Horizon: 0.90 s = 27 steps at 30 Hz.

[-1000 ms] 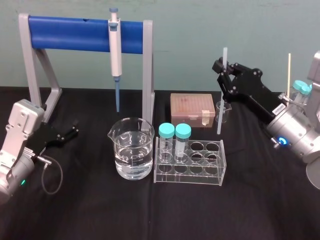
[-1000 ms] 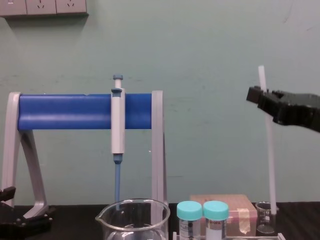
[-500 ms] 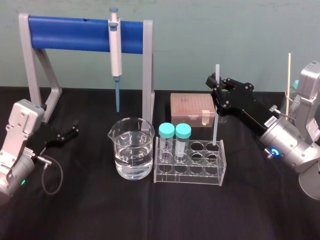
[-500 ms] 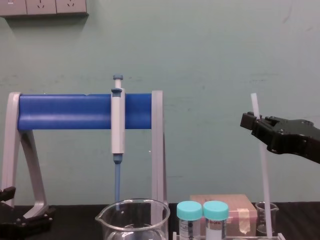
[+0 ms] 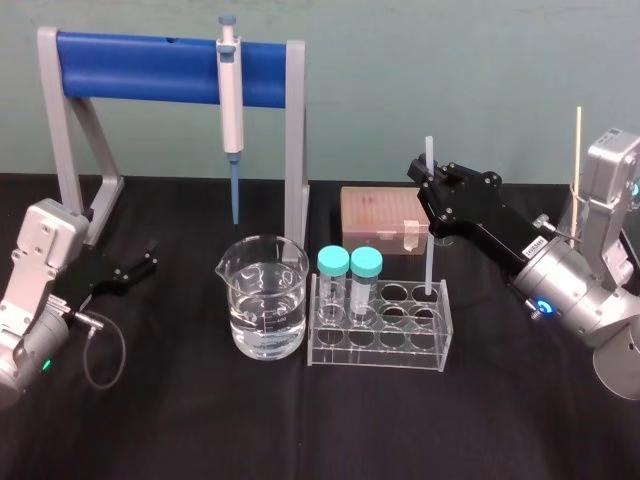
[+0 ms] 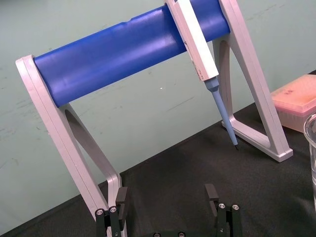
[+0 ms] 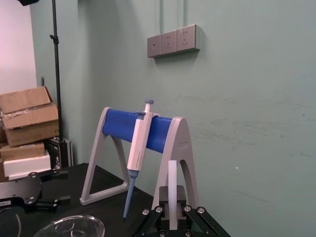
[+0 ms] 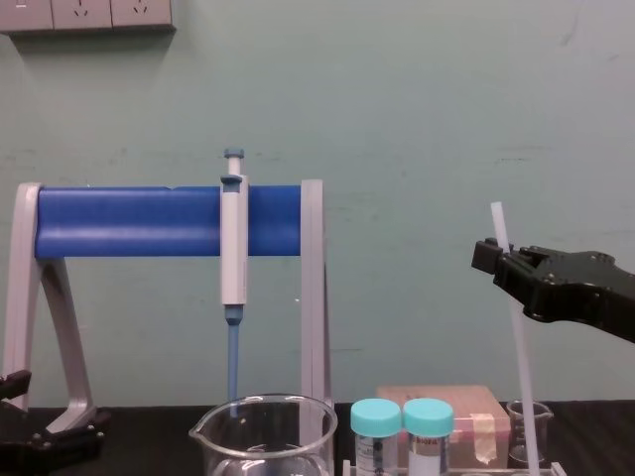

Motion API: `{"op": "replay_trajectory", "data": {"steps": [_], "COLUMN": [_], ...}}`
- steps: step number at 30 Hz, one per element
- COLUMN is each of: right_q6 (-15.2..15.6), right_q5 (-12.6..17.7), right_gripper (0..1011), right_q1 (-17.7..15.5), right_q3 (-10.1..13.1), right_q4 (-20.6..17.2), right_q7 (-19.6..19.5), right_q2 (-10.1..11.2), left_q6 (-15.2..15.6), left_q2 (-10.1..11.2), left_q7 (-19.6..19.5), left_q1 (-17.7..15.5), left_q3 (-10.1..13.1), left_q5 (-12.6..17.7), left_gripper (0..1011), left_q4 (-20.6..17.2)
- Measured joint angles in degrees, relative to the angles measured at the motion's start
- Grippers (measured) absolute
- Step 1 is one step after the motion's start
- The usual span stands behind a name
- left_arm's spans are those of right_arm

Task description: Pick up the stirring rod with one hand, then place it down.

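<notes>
The stirring rod (image 5: 430, 240) is a thin white translucent stick held nearly upright. My right gripper (image 5: 425, 180) is shut on its upper part, a short length sticking out above the jaws. The rod's lower end reaches the back right hole of the clear tube rack (image 5: 380, 330). The chest view shows the rod (image 8: 517, 347) hanging down from the black right gripper (image 8: 488, 256). In the right wrist view the rod (image 7: 172, 187) stands pinched between the fingers. My left gripper (image 5: 145, 258) rests open at the table's left side, its fingers (image 6: 122, 197) wide apart.
A large glass beaker (image 5: 265, 300) of water stands left of the rack, which holds two teal-capped tubes (image 5: 350, 265). A grey-white pipette (image 5: 231, 90) hangs on the blue-barred stand (image 5: 140, 65). A pink box (image 5: 385, 215) and a small beaker (image 8: 526, 431) sit behind the rack.
My right gripper has carried the rod leftward and down, from over the small beaker to the rack's back right hole. The left arm has not moved.
</notes>
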Motion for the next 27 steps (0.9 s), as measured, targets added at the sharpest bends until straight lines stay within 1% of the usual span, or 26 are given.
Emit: {"op": "replay_trajectory", "data": {"steps": [13,27], "right_q6": [0.9,1.7], "right_q5": [-1.0,-1.2], "right_gripper": [80,80], "right_q1": [0.0,-0.4], "right_q3": [-0.1,0.0], "right_q4": [1.6,1.8], "right_q7": [-0.7,-1.1], "right_q2": [-0.3,-0.6], "left_q6": [0.0,0.0], "left_q2": [0.0,0.0], "left_q7": [0.0,0.0], "left_q1": [0.0,0.0], "left_q3": [0.0,0.0], "left_q5": [0.0,0.0], "left_gripper": [1000,1001], "left_q4": [0.0,0.0]}}
